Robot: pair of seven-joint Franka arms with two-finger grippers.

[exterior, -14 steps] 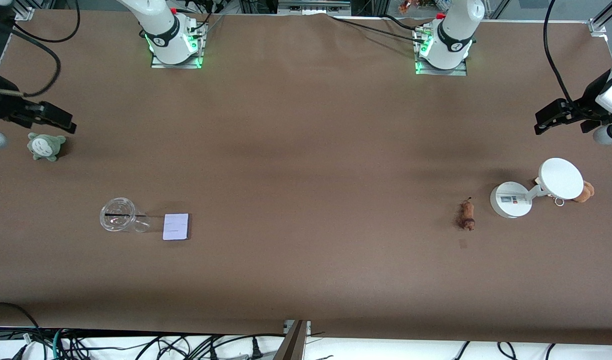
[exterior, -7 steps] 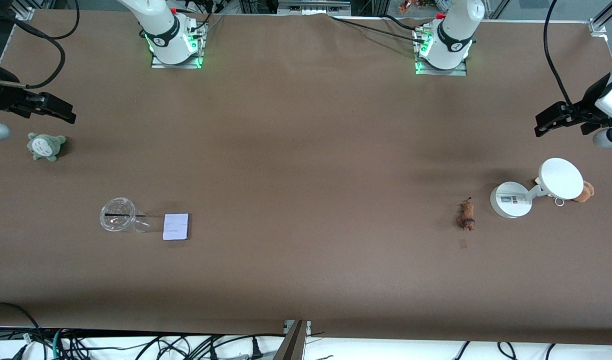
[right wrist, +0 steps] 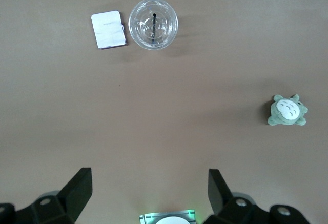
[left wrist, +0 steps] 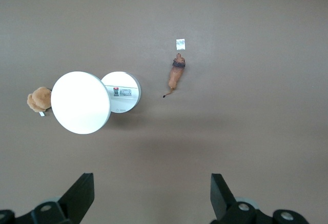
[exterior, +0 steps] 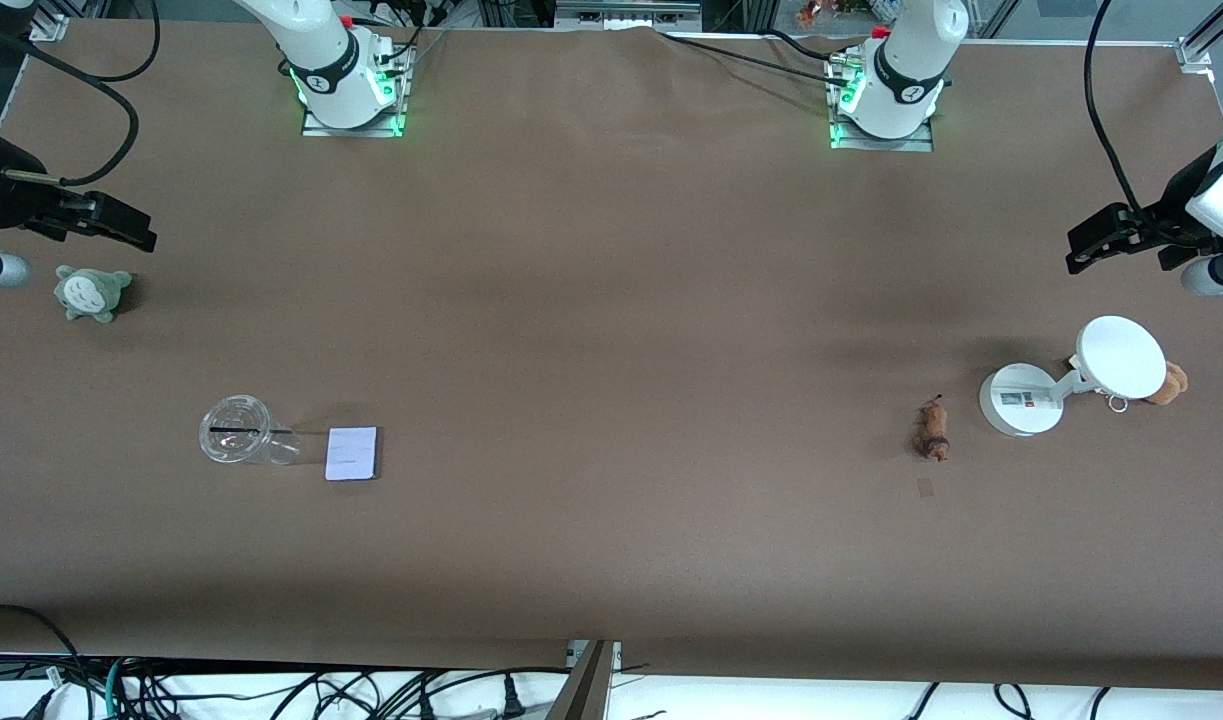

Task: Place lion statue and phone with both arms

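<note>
left gripper [exterior: 1083, 247] wide open, empty, up over left-arm end; lion [exterior: 933, 429] lies nearer camera, lengthwise. right gripper [exterior: 136, 232] open, empty; phone [exterior: 352, 453] nearer camera.

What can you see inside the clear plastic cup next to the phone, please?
Inside the clear cup beside the phone, a thin black stick shows. No liquid is evident, though clear liquid would be hard to rule out.

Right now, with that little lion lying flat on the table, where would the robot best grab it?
Probably across the lion statue's narrow body at mid-length, coming straight down from above. It lies on its side, elongated, with bare table around it, so fingers could close over its short width. The left gripper is open, up over that end.
</note>
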